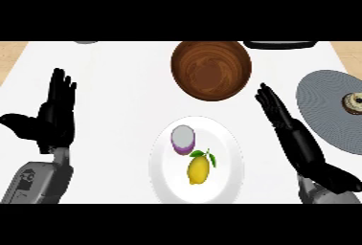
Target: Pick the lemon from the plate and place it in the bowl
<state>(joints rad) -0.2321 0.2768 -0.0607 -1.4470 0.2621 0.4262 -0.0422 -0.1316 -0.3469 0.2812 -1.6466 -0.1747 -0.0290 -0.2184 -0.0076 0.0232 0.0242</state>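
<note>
Your lemon lies on the white plate, long axis running 12 to 6, at about 8 o'clock from the right robot hand, which is nearer, fingers straight, holding nothing; bowl at 12.

A dark object and a grey one (both at the worktop's far edge) are cut off; the grey plate runs past the right edge.

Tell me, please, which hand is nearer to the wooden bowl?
Right. The right hand has its fingertips just beside the bowl, at its lower right. The left hand stands far off, near the counter's left edge.
</note>
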